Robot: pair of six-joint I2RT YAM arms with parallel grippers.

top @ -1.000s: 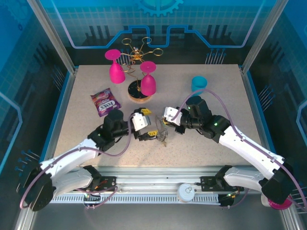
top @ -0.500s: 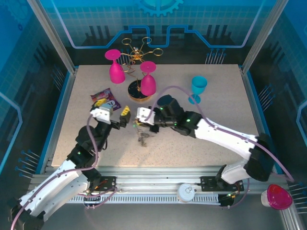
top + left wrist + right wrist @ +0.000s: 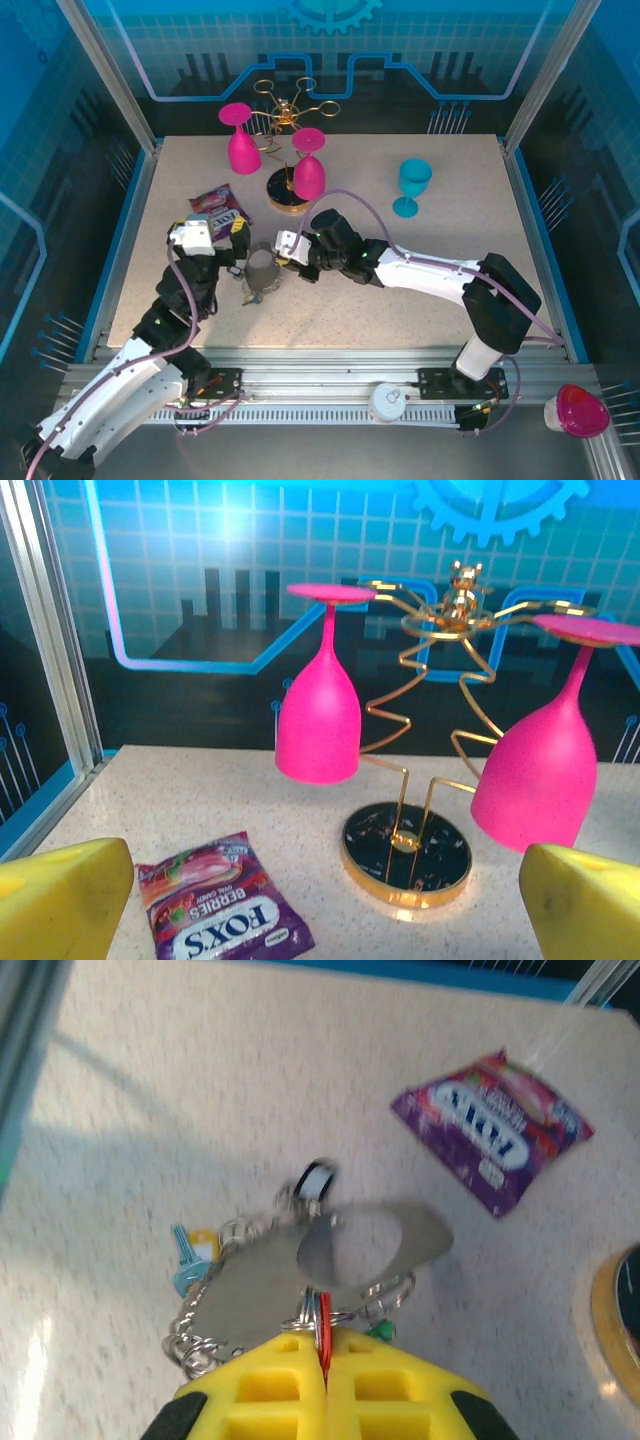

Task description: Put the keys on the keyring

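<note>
My right gripper is shut on a red tag and a cluster of small rings, and the bunch of keys dangles from it above the table. The bunch includes a blue key with a yellow tag and a green tag. A motion-blurred grey loop, seemingly the keyring, hangs with them. From above, the right gripper holds the blurred bunch left of centre. My left gripper stands wide open beside it, its yellow fingertips far apart with nothing between them.
A purple candy bag lies at the left. The gold wire rack on its round base holds two upside-down pink glasses at the back. A teal glass stands to the right.
The right arm has swung left across the table, carrying the bunch of keys. The left arm has drawn back to the left, away from the keys, and now faces the rack.
</note>
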